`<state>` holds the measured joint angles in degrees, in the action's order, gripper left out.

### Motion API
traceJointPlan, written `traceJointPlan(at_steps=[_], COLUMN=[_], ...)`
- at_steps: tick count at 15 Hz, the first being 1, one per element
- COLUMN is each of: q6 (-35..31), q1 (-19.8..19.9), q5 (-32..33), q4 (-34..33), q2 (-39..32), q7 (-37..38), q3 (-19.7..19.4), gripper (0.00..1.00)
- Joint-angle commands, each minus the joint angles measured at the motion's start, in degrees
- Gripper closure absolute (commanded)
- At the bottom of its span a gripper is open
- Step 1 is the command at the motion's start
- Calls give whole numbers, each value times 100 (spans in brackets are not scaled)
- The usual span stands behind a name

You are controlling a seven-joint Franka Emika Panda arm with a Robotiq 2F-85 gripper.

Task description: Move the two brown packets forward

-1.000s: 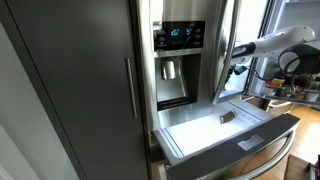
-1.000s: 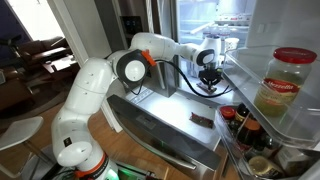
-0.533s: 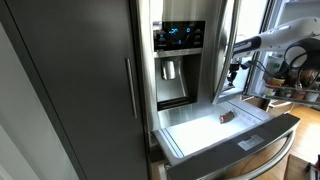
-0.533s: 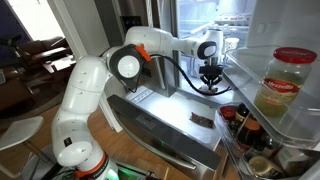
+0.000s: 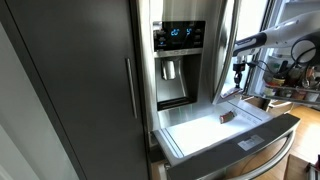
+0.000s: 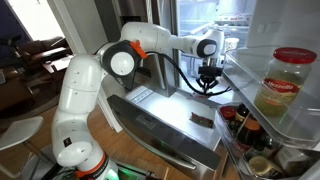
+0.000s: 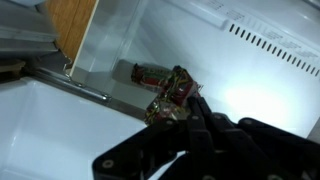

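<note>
The fridge drawer [image 5: 190,130] is pulled out and its white floor also shows in an exterior view [image 6: 160,110]. One small dark-brown packet [image 5: 228,117] lies flat on the drawer floor, and shows in both exterior views [image 6: 203,120] and in the wrist view [image 7: 145,72]. My gripper [image 7: 172,103] is shut on the other brown packet [image 7: 170,90], which shows red and yellow-green at the fingertips. I hold it above the drawer, higher than and beyond the lying packet [image 5: 238,70] [image 6: 209,84].
The fridge compartment above the drawer stands open, with shelves behind the gripper. A door shelf [image 6: 285,120] holds a large jar [image 6: 286,80] and small bottles close to the arm. The closed silver door with the dispenser [image 5: 180,60] is beside the drawer.
The arm has risen slightly and its upper links have swung up, with the packet still in the gripper. The packet in the drawer has not moved.
</note>
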<state>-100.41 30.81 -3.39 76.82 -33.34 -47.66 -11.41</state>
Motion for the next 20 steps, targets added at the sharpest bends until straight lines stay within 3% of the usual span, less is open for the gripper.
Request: traceJointPlan(at_steps=[1, 3, 4, 6, 8, 14, 16, 20], q6=[493, 755, 797, 753, -29, -1270, -1503, -1704], q1=[133, 132, 104, 43, 3, -117, -189, -327], q5=[58, 78, 99, 105, -110, -1053, -1209, -979], q4=[228, 210, 208, 201, 458, 807, 860, 670], q2=[265, 291, 293, 282, 378, 510, 565, 647], q7=[-592, -806, -791, -612, -302, 652, 911, 2003], q3=[55, 36, 9, -29, -22, 184, 204, 83], gripper=[99, 100, 73, 66, 53, 6, 0, 0])
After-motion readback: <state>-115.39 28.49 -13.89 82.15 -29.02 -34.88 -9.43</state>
